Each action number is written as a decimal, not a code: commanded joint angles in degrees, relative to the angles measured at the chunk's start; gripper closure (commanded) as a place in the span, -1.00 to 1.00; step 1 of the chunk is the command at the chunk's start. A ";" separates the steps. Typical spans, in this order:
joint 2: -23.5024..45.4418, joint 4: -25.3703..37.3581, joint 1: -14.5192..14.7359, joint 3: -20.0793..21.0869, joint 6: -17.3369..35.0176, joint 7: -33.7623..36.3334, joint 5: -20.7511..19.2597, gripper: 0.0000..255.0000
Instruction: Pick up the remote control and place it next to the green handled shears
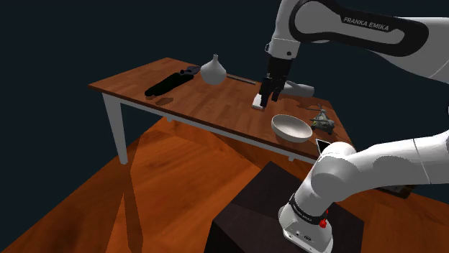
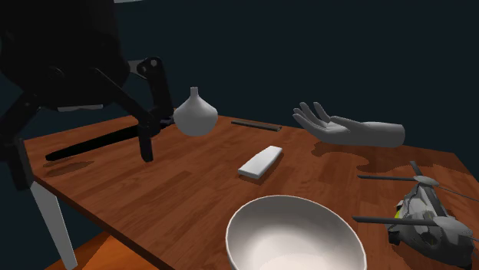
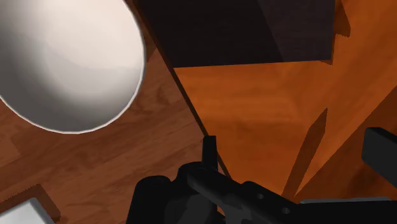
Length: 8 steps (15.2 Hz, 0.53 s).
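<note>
1. The flat white rectangular remote control (image 2: 260, 162) lay on the brown wooden counter (image 2: 153, 192), between the white bowl (image 2: 294, 238) and the round white vase (image 2: 194, 113). It was well apart from the long dark shears (image 1: 169, 83).
2. The black end effector (image 1: 268, 102) hovered near the remote and bowl, fingers apart, holding nothing.
3. We judged the remote light, rigid, smooth and low-lying.
4. We would take it across its narrow width at mid-length, since an end grip might let it tip.

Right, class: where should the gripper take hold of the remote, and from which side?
Probably clasp the remote across its narrow width at mid-length, coming straight down from above: it lies flat on the table, a thin slab whose long sides are both free.
</note>
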 commanded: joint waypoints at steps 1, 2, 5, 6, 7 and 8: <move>0.00 0.00 0.00 0.00 0.00 0.00 0.00 -1.00; 1.70 0.33 -0.63 -0.29 1.48 0.77 -0.20 -1.00; 6.88 1.67 -2.48 -1.24 5.65 3.07 -0.75 -1.00; 8.62 2.23 -3.09 -1.57 6.96 3.82 -0.91 -1.00; 10.36 2.84 -3.68 -1.93 8.21 4.57 -1.07 -1.00; 12.11 3.50 -4.25 -2.30 9.42 5.32 -1.21 -1.00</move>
